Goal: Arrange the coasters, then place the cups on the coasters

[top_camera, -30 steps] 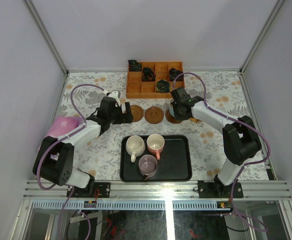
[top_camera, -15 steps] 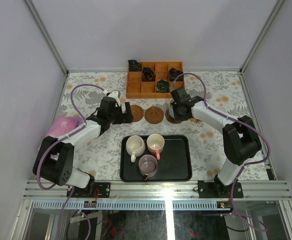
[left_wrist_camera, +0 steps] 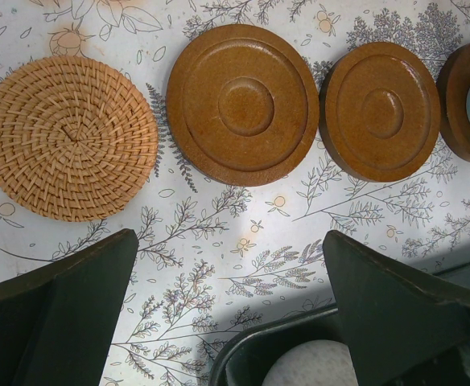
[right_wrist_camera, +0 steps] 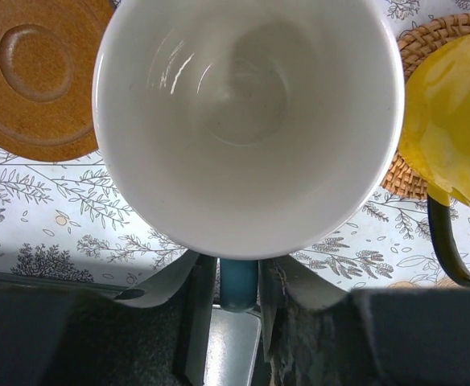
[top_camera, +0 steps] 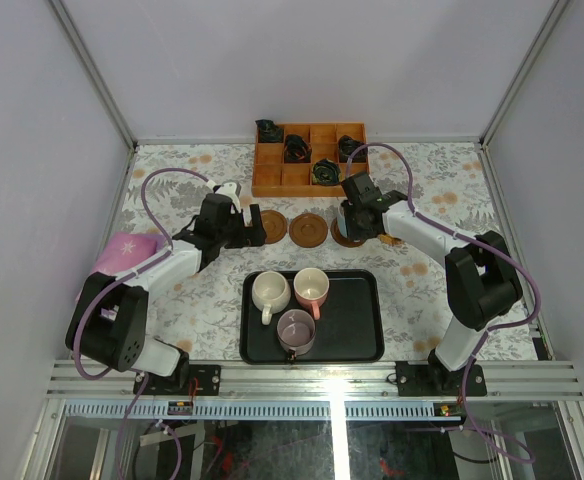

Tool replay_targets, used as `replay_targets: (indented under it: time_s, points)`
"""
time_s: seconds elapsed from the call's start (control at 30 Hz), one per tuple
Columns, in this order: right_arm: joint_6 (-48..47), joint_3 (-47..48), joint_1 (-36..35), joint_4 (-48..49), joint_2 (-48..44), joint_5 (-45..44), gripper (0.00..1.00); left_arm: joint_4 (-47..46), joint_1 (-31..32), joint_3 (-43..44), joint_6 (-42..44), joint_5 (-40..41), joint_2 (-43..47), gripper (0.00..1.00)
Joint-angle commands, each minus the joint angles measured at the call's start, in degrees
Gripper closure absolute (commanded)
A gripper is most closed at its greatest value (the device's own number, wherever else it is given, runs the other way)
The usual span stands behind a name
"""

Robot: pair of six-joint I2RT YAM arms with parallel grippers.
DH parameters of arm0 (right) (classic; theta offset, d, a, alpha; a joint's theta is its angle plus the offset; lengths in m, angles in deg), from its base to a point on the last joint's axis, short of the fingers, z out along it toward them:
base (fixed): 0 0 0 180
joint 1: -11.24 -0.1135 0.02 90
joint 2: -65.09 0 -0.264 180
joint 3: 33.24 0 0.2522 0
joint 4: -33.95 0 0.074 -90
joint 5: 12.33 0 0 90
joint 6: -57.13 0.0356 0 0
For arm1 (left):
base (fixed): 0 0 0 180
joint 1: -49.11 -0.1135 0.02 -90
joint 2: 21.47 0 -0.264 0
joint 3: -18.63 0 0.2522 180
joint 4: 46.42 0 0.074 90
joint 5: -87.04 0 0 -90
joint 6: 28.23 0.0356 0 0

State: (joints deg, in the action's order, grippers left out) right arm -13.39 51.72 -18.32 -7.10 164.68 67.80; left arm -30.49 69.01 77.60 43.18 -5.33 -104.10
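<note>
placing step: the blue cup (right_wrist_camera: 247, 121) looks set on a brown coaster (left_wrist_camera: 452, 121), its handle between the right hand's (right_wrist_camera: 237, 272) fingers; pinching or just clear, i cannot tell. left hand (left_wrist_camera: 227, 314) hovers spread wide. next: free the handle, rise straight, fetch from the tray (top_camera: 362, 335).
</note>
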Motion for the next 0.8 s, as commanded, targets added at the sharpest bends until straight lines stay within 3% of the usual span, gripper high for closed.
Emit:
replay_targets:
  time_s: [0.0, 0.13, 0.3, 0.37, 0.77]
  points:
    - [0.60, 2.29, 0.29, 1.11, -0.45, -1.73, 0.65, -1.20, 0.21, 1.14, 0.45, 0.31, -0.51, 0.01]
    - [0.89, 2.28, 0.27, 0.76, -0.60, -1.86, 0.54, -1.12, 0.24, 1.14, 0.31, 0.18, -0.61, 0.01]
    - [1.29, 1.87, 0.23, 0.16, -2.21, -2.76, 0.12, -1.28, 0.21, 1.02, 0.38, 0.31, -0.53, 0.00]
    - [1.41, 1.76, 0.28, -0.07, -3.19, -2.67, 0.03, -1.29, 0.23, 1.04, 0.33, 0.34, -0.57, 0.00]
    - [3.29, -2.65, -1.86, -0.88, -13.41, -1.07, 0.00, -1.04, 0.23, 0.98, 0.39, 0.07, 0.01, 0.00]
